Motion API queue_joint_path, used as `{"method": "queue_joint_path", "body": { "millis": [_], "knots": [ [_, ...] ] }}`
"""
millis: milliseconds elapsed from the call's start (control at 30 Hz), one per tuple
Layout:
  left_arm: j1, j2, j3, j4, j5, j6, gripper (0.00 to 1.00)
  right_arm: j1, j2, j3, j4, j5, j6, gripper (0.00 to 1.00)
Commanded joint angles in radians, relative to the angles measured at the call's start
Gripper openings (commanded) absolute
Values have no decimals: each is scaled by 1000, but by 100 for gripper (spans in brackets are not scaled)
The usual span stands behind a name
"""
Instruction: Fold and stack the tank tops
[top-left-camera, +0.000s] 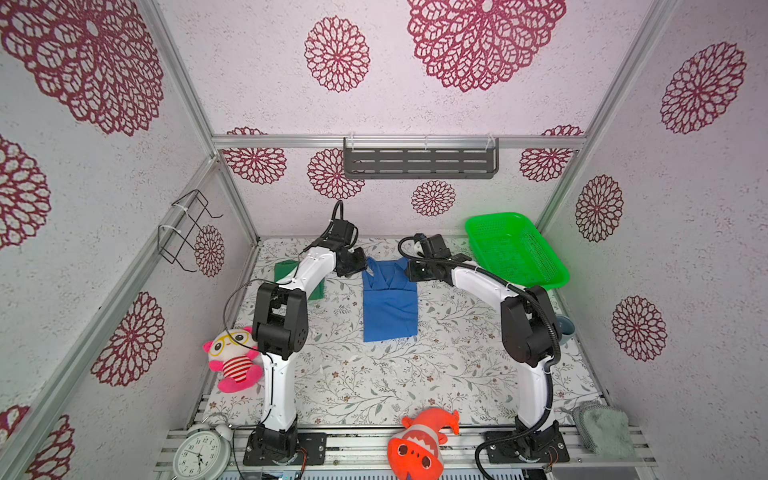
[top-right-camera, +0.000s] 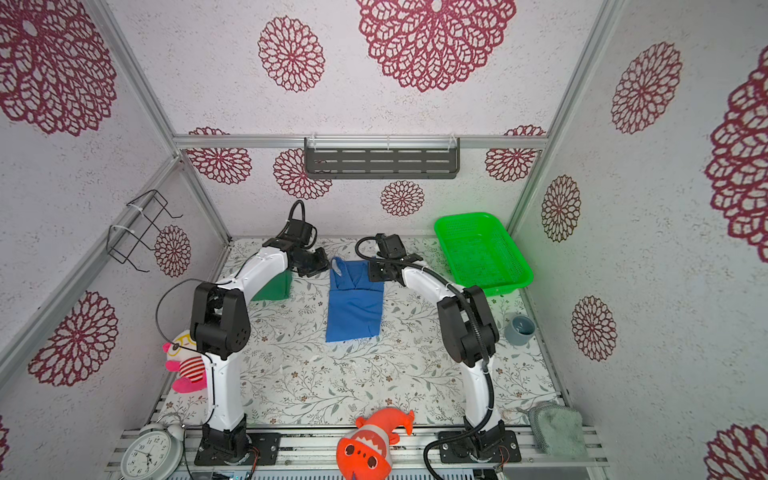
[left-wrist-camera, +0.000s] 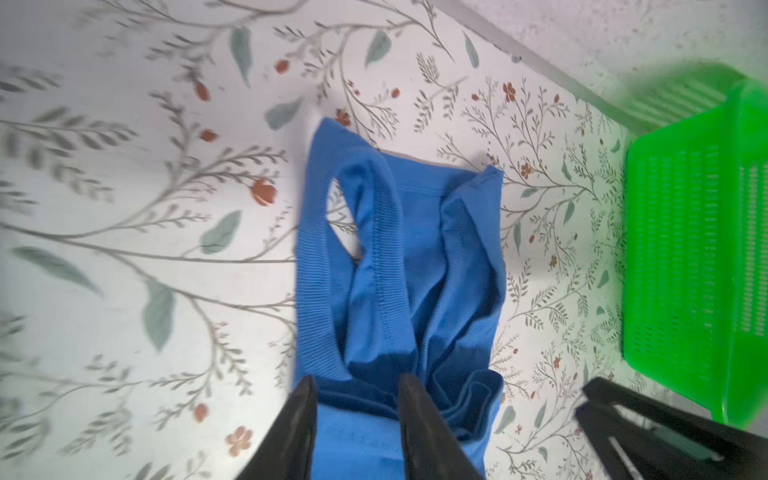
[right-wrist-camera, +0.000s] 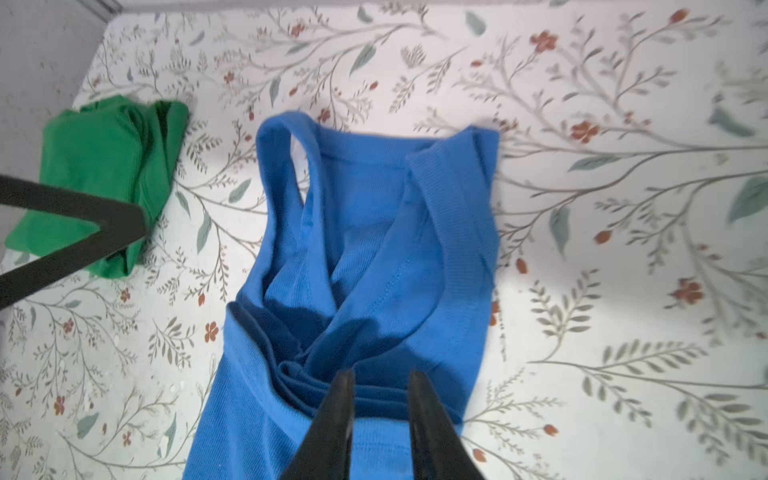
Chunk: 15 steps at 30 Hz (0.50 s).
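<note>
1. The blue tank top (top-left-camera: 388, 307) lay mid-table, its sides folded in and its straps toward the back wall. The folded green tank top (right-wrist-camera: 104, 174) sat apart to its left.
2. The left gripper (left-wrist-camera: 357, 384) and right gripper (right-wrist-camera: 380, 374) straddled the blue top's strap end with jaws narrowly apart. I could not tell whether either had pinched cloth.
3. The next move likely called for securing both near corners, then folding toward the straps.
4. In both top views the left arm hid much of the green tank top.

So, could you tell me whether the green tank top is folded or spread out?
Folded: the green tank top lies as a small, thick, layered bundle, with stacked fold edges showing along one side.
</note>
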Motion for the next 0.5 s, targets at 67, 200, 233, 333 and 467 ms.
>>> {"method": "queue_joint_path", "body": {
  "millis": [67,200,233,333,467],
  "knots": [
    [-23,-191,-222,21,26,-5,37,13,-181,-158,3,-19,9,27],
    [-68,-313,-472,104,58,-65,37,15,-294,-354,-1,-85,45,28],
    [-73,-347,-543,127,67,-92,37,15,-327,-408,5,-109,58,29],
    [-84,-450,-727,194,104,-169,36,14,-419,-544,21,-174,99,31],
    [-121,-529,-894,270,156,-272,37,18,-493,-697,122,-301,203,34]
  ]
}}
